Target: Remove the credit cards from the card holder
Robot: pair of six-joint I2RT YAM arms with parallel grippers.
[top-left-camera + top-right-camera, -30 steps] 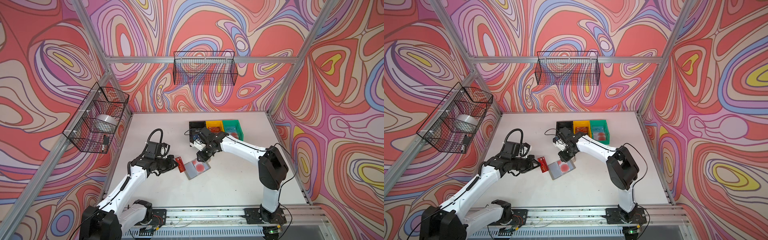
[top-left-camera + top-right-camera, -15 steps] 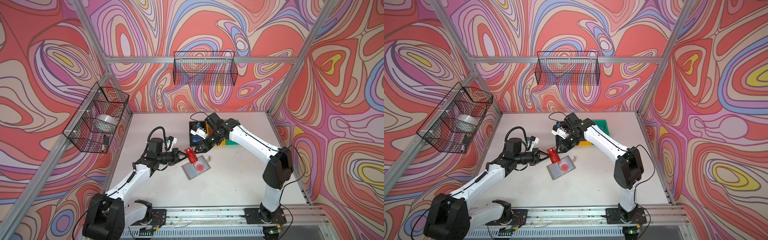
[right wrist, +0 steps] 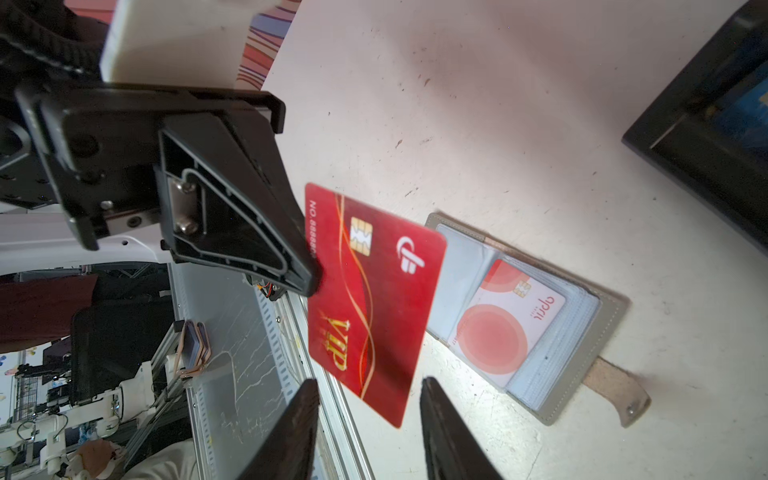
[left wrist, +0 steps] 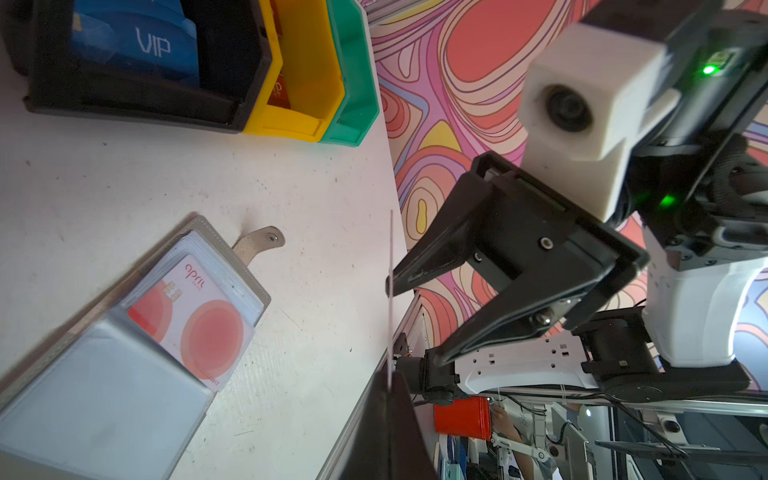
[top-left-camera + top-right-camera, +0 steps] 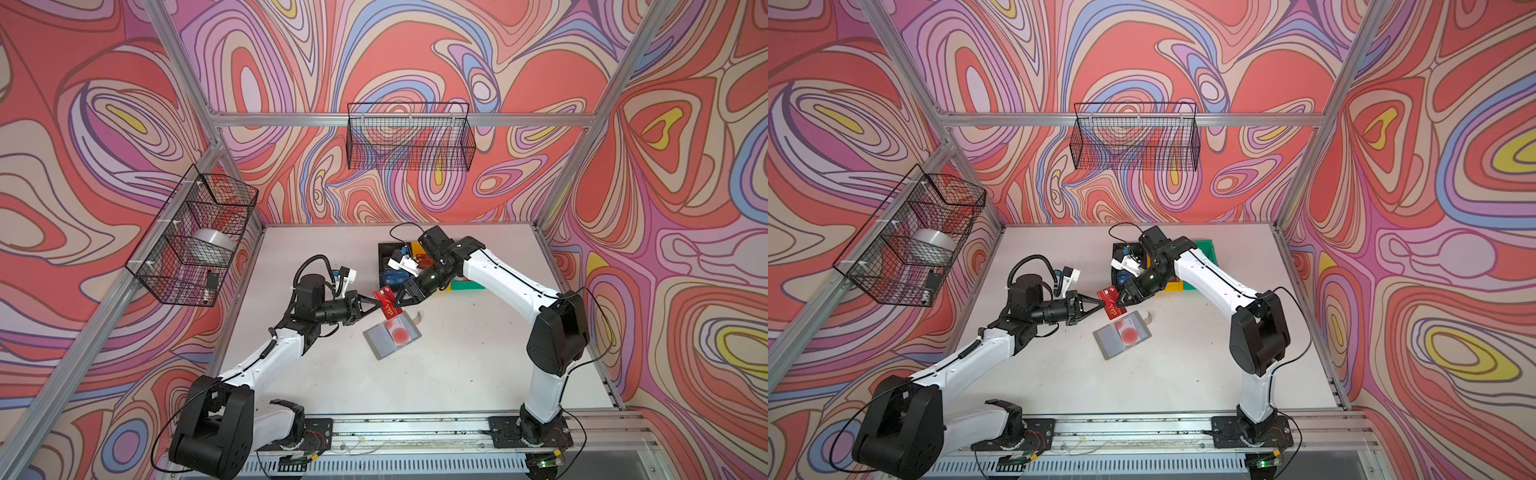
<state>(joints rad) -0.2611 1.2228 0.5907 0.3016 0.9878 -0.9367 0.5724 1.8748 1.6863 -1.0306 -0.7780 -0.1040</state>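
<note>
Left tool [image 5: 380, 306] [image 5: 1102, 307]: closed, pinching the middle of one long edge of the red VIP card [image 5: 386, 305] [image 5: 1111, 305] [image 3: 370, 291]. Its black tips cover part of the card's number line in the right wrist view.

Red VIP card: in the air, clear of the holder, reaching from the left tool's tips toward the right tool. Its chip and gold lettering face the right wrist camera.

Right tool [image 5: 399, 304] [image 5: 1121, 305] [image 3: 369, 384]: open. Its fingers [image 3: 299, 415] stand apart on either side of the card's free edge. The left wrist view shows one tip right at the card, which is seen edge-on, and the other tip off it.

Card holder [image 5: 384, 345] [image 5: 1113, 338] [image 4: 104, 395] [image 3: 611, 316]: lies open and flat on the worktop [image 5: 457, 365], below the meeting point of the two tools. Its closing tab [image 4: 259, 243] [image 3: 619, 390] sticks out sideways.

Pale card [image 5: 400, 333] [image 5: 1129, 334] [image 4: 199, 324] [image 3: 498, 328]: red disc showing, partly inside a clear sleeve of the holder.

Black bin [image 4: 124, 99] [image 5: 384, 253]: behind the right tool, with a blue VIP card [image 4: 137, 41] inside.

Yellow bin [image 4: 299, 104], green bin [image 4: 353, 83]: in a row beside the black one, each touching the next.
</note>
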